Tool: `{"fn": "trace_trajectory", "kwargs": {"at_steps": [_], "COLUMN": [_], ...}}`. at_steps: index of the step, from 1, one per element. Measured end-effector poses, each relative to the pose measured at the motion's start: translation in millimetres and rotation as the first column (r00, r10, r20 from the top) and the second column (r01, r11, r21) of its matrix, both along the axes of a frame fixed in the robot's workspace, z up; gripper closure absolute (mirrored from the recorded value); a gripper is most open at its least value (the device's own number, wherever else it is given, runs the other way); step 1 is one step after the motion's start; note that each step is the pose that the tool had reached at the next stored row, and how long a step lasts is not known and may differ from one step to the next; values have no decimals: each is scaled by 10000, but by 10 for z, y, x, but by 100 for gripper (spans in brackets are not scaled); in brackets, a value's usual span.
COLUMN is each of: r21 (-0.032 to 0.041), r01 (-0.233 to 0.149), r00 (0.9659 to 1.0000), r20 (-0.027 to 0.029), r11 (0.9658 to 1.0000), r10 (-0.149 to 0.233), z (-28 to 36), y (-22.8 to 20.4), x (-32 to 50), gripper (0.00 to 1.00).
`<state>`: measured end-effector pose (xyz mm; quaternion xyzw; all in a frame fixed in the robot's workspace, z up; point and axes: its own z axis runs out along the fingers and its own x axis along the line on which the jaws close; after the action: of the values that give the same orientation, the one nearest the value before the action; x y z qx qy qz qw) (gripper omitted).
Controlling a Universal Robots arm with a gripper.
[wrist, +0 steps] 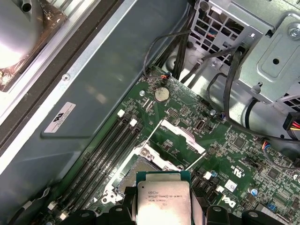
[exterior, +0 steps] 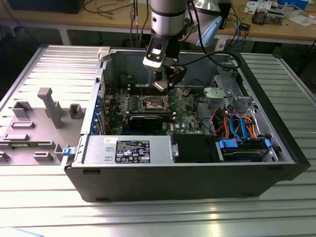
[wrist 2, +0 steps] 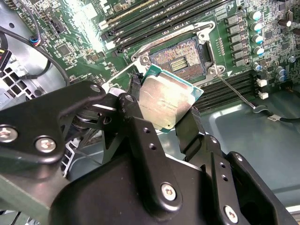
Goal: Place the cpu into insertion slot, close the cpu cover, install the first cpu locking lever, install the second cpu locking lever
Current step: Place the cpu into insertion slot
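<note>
Silver cpu (wrist 2: 171, 101) in claw (wrist 2: 163, 107), memory slots (wrist 2: 154, 21) nearby

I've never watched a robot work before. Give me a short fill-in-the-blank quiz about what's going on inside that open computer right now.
1. The tool holds the cpu between its two ___.
2. The cpu hangs ___ the insertion slot, not yet seated in it.
3. The cpu cover is swung ___, so the slot's contacts lie bare.
Missing words: fingers; above; open.
</note>
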<state>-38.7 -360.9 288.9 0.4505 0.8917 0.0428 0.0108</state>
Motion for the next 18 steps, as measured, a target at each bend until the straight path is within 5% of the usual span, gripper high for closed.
{"fn": "trace_trajectory", "kwargs": {"at_steps": [18], "r21": [0], "r01": [227], "r00": [9997], "r20": [0], "r11": [9997], "r10": [-227], "z": [-3], "y": [0], "x": [0], "gripper": [45]}}
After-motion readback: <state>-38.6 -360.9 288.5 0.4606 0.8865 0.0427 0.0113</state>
